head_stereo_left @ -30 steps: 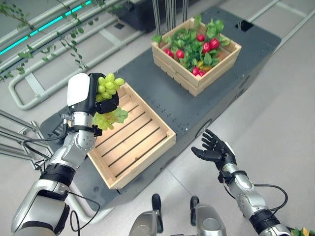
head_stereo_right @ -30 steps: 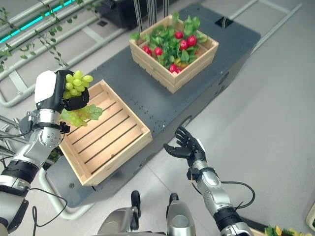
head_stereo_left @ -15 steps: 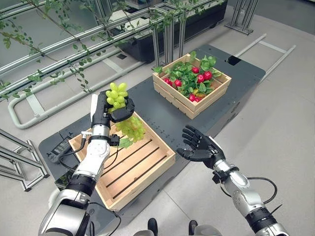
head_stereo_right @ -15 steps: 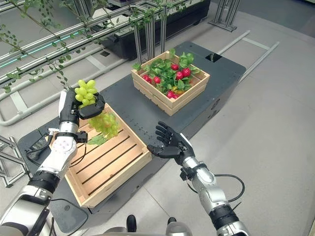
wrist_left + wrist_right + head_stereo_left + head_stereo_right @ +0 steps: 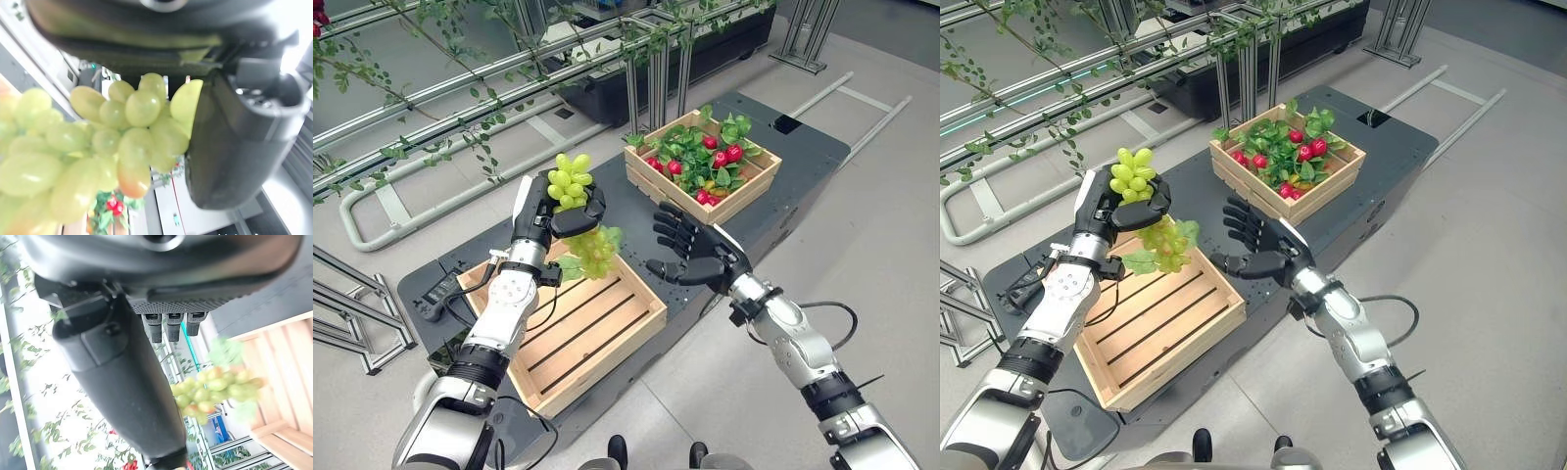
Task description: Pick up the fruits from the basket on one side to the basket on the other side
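Note:
My left hand (image 5: 540,208) is shut on a bunch of green grapes (image 5: 576,186), held up over the far right corner of the empty wooden crate (image 5: 589,329). Part of the bunch hangs below the hand with a leaf. In the left wrist view the grapes (image 5: 112,142) lie against the thumb (image 5: 230,142). My right hand (image 5: 693,258) is open, palm facing the bunch, a short way to its right over the dark platform (image 5: 773,208). The right wrist view shows the grapes (image 5: 210,389) past its thumb (image 5: 132,387). A second crate (image 5: 756,182) of leaves and red fruits stands farther back.
Metal rails hung with vine leaves (image 5: 460,93) run along the back. A small black device (image 5: 435,291) lies on the platform's left end. Grey floor lies to the right of the platform.
The camera has shifted. My left hand has carried the grapes rightward and up a short way, near the empty crate's far right corner. My right hand has risen from beside the platform to near the bunch.

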